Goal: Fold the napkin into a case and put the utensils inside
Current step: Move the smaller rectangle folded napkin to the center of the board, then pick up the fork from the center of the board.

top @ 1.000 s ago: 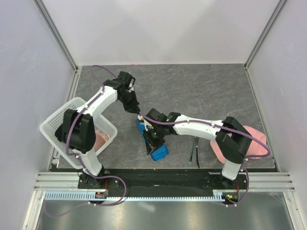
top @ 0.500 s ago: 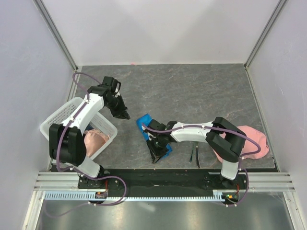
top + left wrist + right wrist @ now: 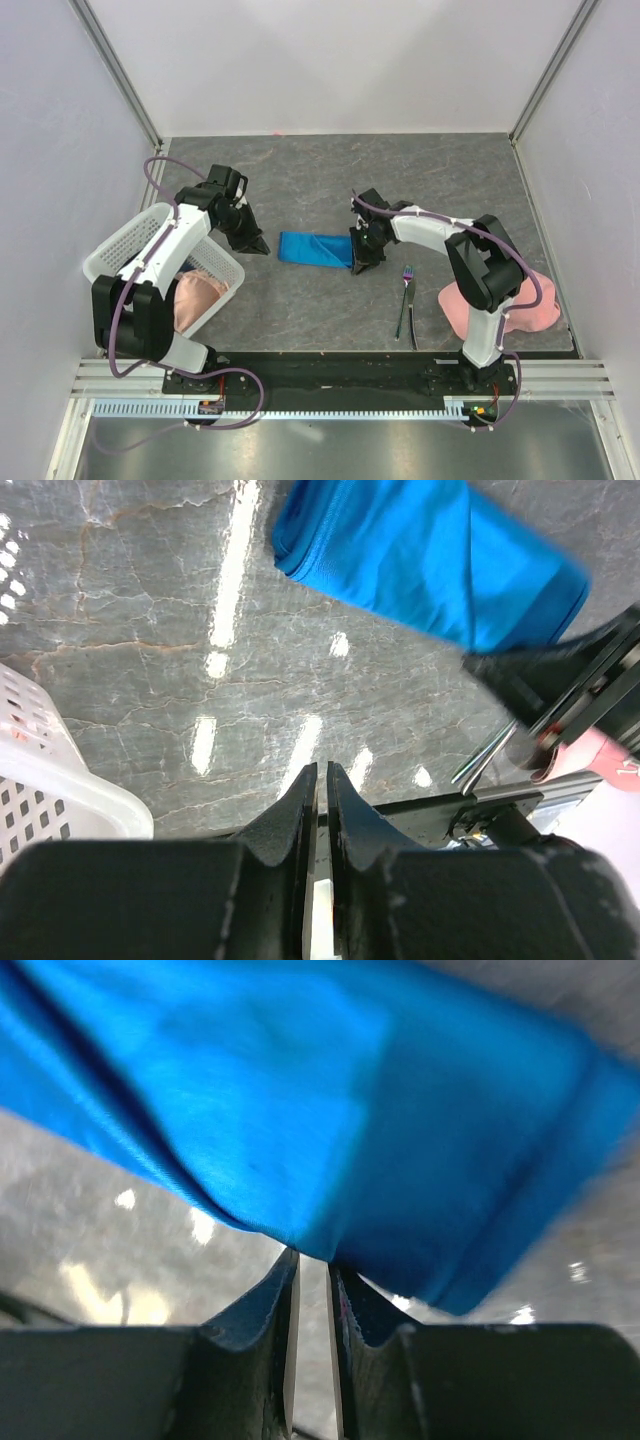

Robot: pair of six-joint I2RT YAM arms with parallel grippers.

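On the veined grey table (image 3: 450, 180), the glossy blue napkin (image 3: 313, 249) lies folded into a flat strip. The right gripper (image 3: 357, 264) is at its right end, not gripping it, narrow jaws blurred; left of it, the left gripper (image 3: 257, 247) is empty, jaws nearly touching.

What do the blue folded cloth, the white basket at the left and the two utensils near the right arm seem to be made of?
The blue folded cloth looks like thin fabric with a slight sheen: it lies in soft layers and creases. The white latticed basket is probably matte plastic, judging by its regular moulded holes. The two slim utensils are likely polished metal, thin and shiny, though they are too small to tell more.
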